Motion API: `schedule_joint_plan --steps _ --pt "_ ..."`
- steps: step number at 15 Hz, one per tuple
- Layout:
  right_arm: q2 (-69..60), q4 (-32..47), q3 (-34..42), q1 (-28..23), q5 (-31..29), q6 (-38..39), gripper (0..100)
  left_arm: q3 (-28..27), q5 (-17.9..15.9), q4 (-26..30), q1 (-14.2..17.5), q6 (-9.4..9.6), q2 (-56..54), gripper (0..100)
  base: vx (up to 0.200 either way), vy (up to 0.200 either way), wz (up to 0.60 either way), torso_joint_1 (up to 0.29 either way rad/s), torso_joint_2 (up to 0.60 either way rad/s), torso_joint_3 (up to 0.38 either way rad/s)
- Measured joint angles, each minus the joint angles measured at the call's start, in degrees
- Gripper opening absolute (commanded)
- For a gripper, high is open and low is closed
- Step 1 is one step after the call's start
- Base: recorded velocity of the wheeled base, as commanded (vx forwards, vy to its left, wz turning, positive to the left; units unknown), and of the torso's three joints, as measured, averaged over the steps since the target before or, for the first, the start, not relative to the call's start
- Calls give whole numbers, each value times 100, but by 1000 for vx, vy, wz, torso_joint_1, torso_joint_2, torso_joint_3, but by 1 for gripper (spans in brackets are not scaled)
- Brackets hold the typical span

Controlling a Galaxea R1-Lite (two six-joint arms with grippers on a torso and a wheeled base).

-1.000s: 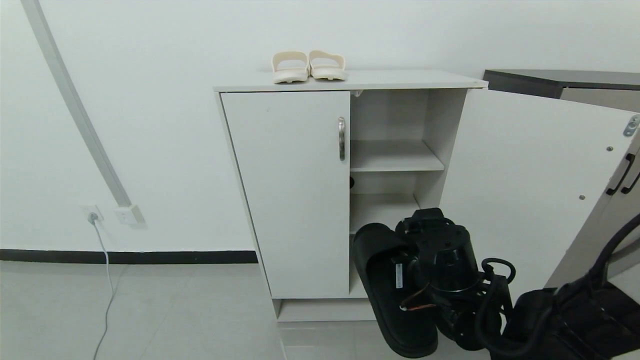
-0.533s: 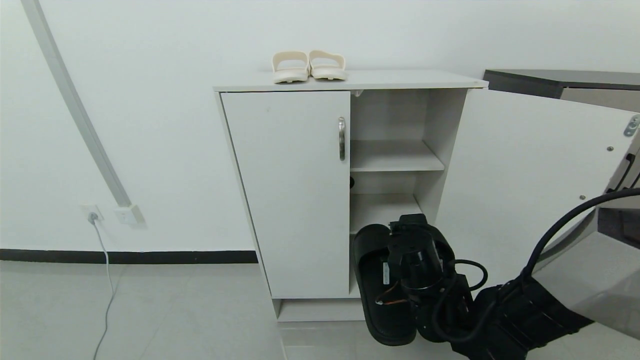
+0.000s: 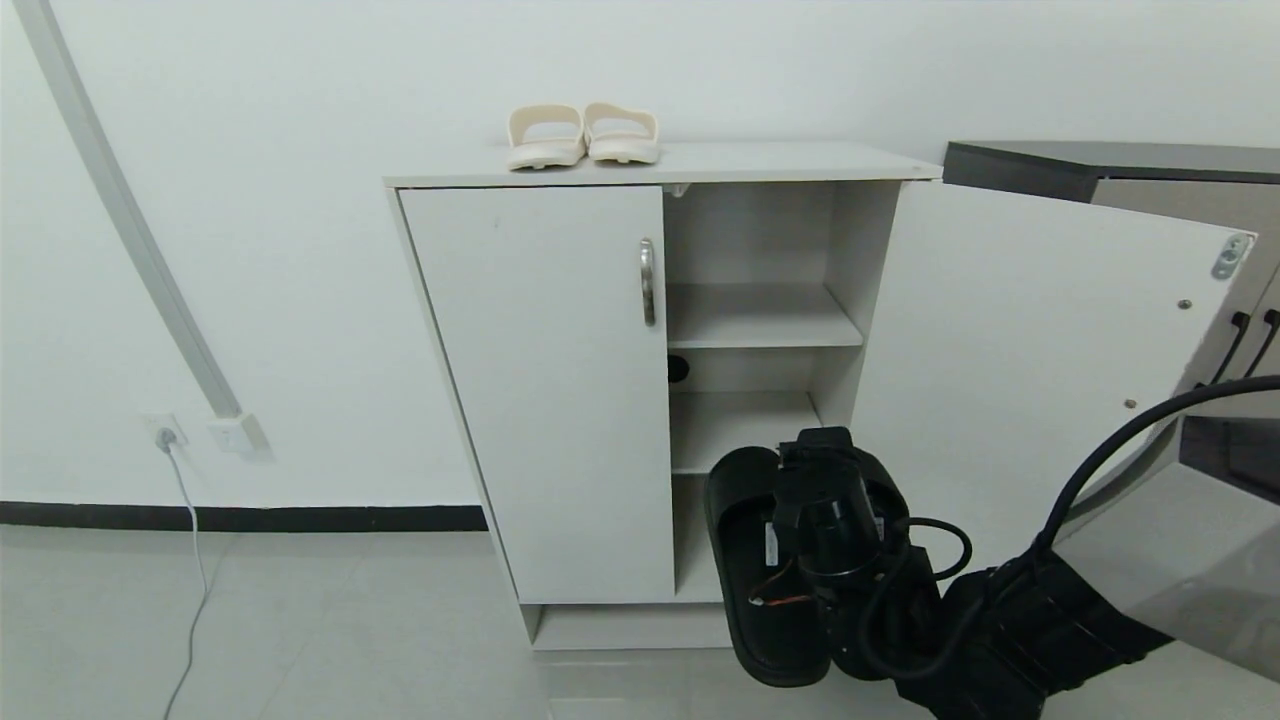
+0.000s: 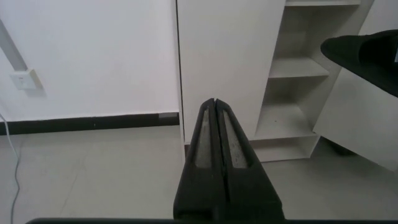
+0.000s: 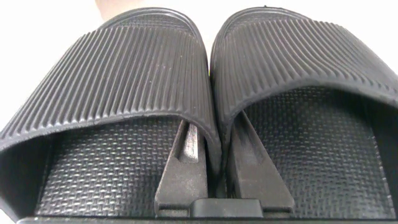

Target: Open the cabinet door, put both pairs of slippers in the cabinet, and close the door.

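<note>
The left tool [image 4: 214, 107] is pressed fully together with nothing in it, held low and well apart from the closed left door [image 3: 530, 400] of the white 2-door wooden cabinet [image 3: 780, 160]. The pair of cream open-toe foam slippers [image 3: 583, 135] sits on the cabinet's top above that door, not yet stowed.

I judge the step in hand to be stowing the first pair. The pair of black ribbed rubber slippers [image 3: 750, 570] hangs just in front of the cabinet's lowest compartment [image 3: 690, 540]. The right tool [image 5: 214, 146] has 1 finger inside each slipper, clamping the 2 inner side walls together.

The next move probably calls for carrying them forward into the opening, onto the lower shelf [image 3: 740, 425] or under it. Room is narrow: the closed door's edge stands on 1 side and the swung-out right door [image 3: 1020, 350] on the other, both near the slippers.
</note>
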Motion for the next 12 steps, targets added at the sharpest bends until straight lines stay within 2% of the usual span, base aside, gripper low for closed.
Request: schedule_joint_plan --steps 3,6,9,12 --pt "95 -74 0 -16 112 16 0 0 -1 -1 10 5 0 0 0 0 0 0 0 0" --pt "430 -406 -183 -20 569 6 0 0 -12 -1 7 24 2 0 0 0 0 0 0 0" --pt "926 -474 -596 -336 613 128 0 2 -23 -1 2 32 5 0 0 0 0 0 0 0" --pt "1191 -468 -703 -449 618 140 0 2 -26 -1 2 27 5 0 0 0 0 0 0 0"
